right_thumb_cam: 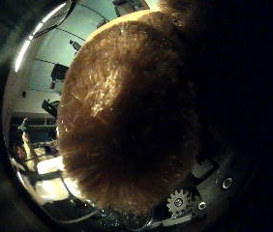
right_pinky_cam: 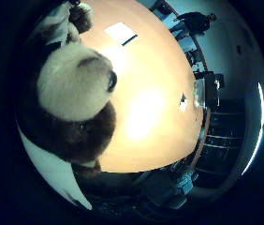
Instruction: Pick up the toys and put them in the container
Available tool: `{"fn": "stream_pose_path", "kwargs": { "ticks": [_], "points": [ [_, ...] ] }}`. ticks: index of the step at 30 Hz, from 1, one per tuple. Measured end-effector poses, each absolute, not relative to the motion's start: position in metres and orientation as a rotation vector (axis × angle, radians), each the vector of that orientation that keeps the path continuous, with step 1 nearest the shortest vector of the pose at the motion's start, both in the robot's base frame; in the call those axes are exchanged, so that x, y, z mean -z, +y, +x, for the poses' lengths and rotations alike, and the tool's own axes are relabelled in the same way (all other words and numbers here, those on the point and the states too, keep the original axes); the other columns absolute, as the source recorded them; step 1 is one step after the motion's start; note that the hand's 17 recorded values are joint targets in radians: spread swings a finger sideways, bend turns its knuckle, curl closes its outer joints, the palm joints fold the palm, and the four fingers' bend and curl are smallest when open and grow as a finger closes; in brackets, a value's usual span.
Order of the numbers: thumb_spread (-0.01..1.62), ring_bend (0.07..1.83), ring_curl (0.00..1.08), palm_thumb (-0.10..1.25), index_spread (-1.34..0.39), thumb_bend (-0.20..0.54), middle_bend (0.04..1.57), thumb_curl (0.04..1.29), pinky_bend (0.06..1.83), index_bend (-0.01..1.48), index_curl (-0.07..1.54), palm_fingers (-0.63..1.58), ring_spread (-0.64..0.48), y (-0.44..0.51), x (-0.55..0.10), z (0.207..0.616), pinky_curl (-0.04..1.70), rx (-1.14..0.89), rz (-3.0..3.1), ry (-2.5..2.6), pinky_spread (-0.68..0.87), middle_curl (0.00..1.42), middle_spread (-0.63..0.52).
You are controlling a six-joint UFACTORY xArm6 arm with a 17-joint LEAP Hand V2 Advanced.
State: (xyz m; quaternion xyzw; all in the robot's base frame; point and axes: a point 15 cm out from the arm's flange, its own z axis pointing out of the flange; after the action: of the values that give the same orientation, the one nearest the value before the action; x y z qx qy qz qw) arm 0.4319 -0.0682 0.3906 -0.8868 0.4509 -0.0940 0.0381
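A plush toy (right_pinky_cam: 76, 84) with a cream muzzle, a black nose and dark brown fur lies right against the palm in the right little finger side palm view. It hangs well above the orange-brown table (right_pinky_cam: 151, 112). In the right thumb side palm view the toy's brown fur (right_thumb_cam: 127, 116) fills most of the picture. A white part of my hand (right_pinky_cam: 62, 183) runs along the toy's side, and a geared part of the hand (right_thumb_cam: 180, 205) shows under the fur. The fingers are wrapped round the toy.
A flat white sheet (right_pinky_cam: 121, 33) lies on the far part of the table and a small white thing (right_pinky_cam: 183, 101) lies near its edge. Dark chairs (right_pinky_cam: 212, 89) stand along the table's side. Room furniture (right_thumb_cam: 40, 106) shows past the toy.
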Motion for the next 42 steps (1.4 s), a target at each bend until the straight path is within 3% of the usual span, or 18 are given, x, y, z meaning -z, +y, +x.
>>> {"fn": "stream_pose_path", "kwargs": {
  "ticks": [14, 32, 35, 39, 41, 42],
  "points": [
    [1.23, 1.41, 0.84, 0.97, -0.36, -0.012, 1.18, 0.38, 1.15, 1.01, 1.06, 0.91, -0.25, 0.148, -0.436, 0.460, 1.11, 0.240, -2.751, 1.123, -0.28, 1.12, -0.28],
    [1.27, 1.40, 0.86, 0.95, -0.37, -0.016, 1.16, 0.36, 1.13, 0.98, 1.07, 0.92, -0.26, 0.353, -0.401, 0.455, 1.14, 0.183, -2.767, 0.856, -0.29, 1.14, -0.29],
    [1.29, 1.35, 0.82, 0.87, -0.37, -0.025, 1.11, 0.32, 1.08, 0.89, 1.03, 0.89, -0.26, 0.376, -0.386, 0.455, 1.09, 0.174, -2.755, 0.860, -0.31, 1.10, -0.29],
    [1.28, 1.24, 0.74, 0.77, -0.39, -0.026, 1.01, 0.29, 0.97, 0.53, 0.92, 0.60, -0.27, 0.382, -0.370, 0.455, 0.98, 0.140, -2.768, 0.874, -0.39, 0.98, -0.28],
    [1.26, 1.21, 0.69, 0.73, -0.43, -0.022, 0.88, 0.28, 0.89, 0.34, 0.81, 0.40, -0.26, 0.384, -0.366, 0.454, 0.93, 0.123, -2.772, 0.877, -0.37, 0.90, -0.28],
    [1.25, 1.19, 0.68, 0.71, -0.44, -0.025, 0.86, 0.28, 0.86, 0.32, 0.79, 0.38, -0.26, 0.384, -0.365, 0.454, 0.93, 0.123, -2.772, 0.876, -0.35, 0.88, -0.28]
  ]
}}
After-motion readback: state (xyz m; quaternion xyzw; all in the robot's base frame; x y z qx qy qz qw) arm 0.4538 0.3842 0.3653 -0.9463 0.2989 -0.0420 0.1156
